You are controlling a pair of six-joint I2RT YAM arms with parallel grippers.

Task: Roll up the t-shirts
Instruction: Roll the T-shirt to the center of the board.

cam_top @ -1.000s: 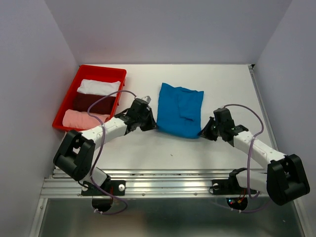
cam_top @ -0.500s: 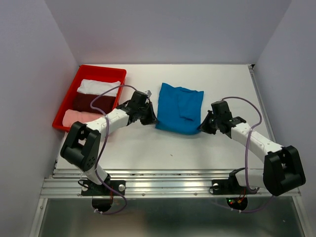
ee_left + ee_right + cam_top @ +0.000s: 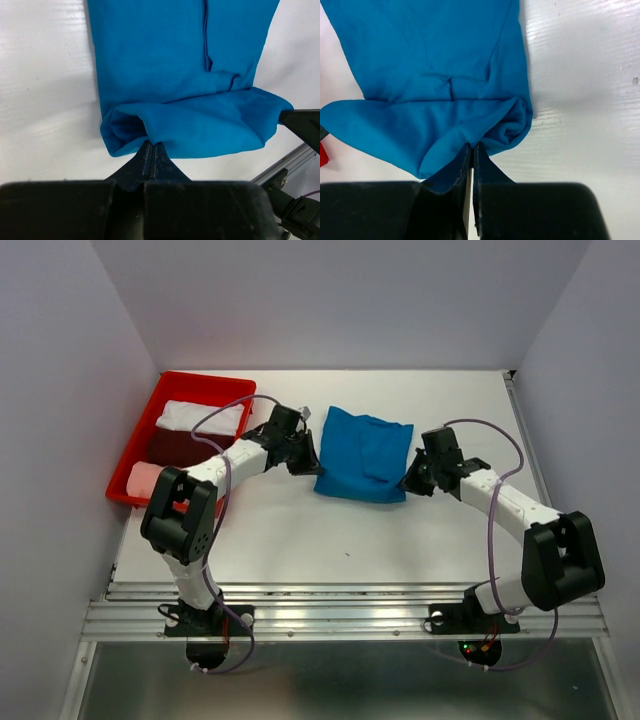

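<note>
A bright blue t-shirt lies folded in the middle of the table, its near edge curled into a roll. My left gripper is shut on the left end of that roll, and its tips pinch the blue cloth beside the open end of the curl. At the right end my right gripper is shut on the roll too, its tips biting the blue cloth. White, dark maroon and pale pink t-shirts lie rolled in the tray.
The red plastic tray stands at the far left of the table, close behind my left arm. Grey walls close in the table at the back and on both sides. An aluminium rail runs along the near edge.
Both grippers have moved away from the bases with the blue t-shirt's near edge, rolling it further. The flat part of the shirt is shorter than it was.
</note>
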